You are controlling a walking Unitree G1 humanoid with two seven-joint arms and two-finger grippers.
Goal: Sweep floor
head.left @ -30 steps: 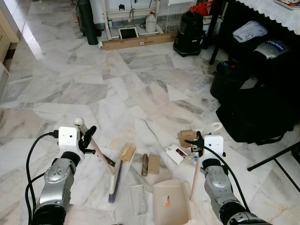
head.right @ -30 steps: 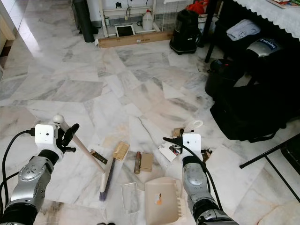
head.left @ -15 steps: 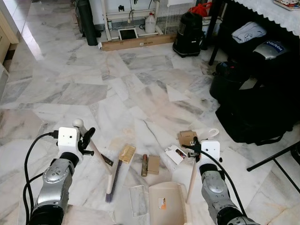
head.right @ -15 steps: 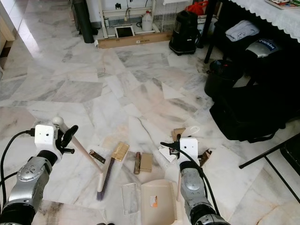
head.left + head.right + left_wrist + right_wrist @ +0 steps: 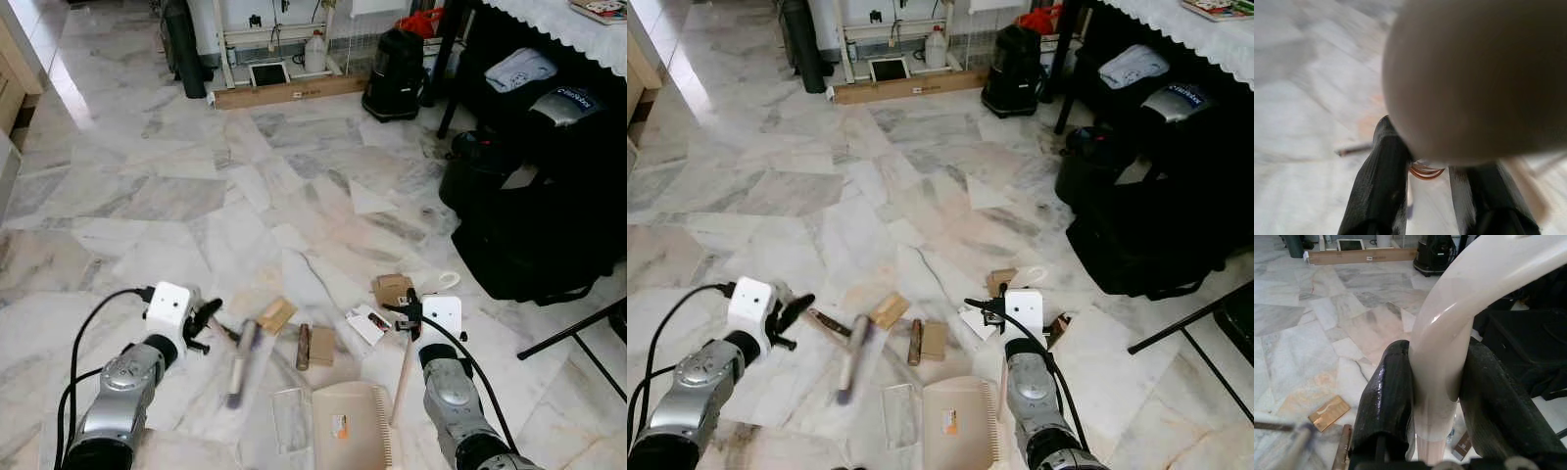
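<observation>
On my left arm, the left gripper [image 5: 205, 323] is held well up over the pale marble floor [image 5: 196, 186], its black fingers [image 5: 1382, 181] closed on the round-knobbed cream handle of the hand brush [image 5: 241, 351]. In the left wrist view that knob bulges right up against the camera, squeezed between the two fingers. The brush runs out from the gripper toward my right, blurred, with its dark bristle end a handle's length from the fingertips.

Just beyond the brush tip sits a tan cardboard scrap [image 5: 276, 314], and next to that a small brown tube [image 5: 303, 346] touching a flat tan card piece [image 5: 321, 345]. Nearer to me, a clear plastic wrapper [image 5: 288, 419] lies just beside the beige plastic dustpan [image 5: 349, 427], whose comb edge faces my right arm.

Over to the right gripper [image 5: 407, 311]: its fingers [image 5: 1390, 401] are clamped tight on the dustpan's cream handle [image 5: 403, 377], which stands up from the pan and loops over at the top. Just beside this gripper, on its left, lies a white printed packet [image 5: 366, 321], and just beyond it a folded brown cardboard bit [image 5: 392, 288].

Well away at the far wall I see a long cardboard box [image 5: 290, 90] and a black canister vacuum [image 5: 394, 73], and off to the right gripper's far side a black bag [image 5: 529, 235].
</observation>
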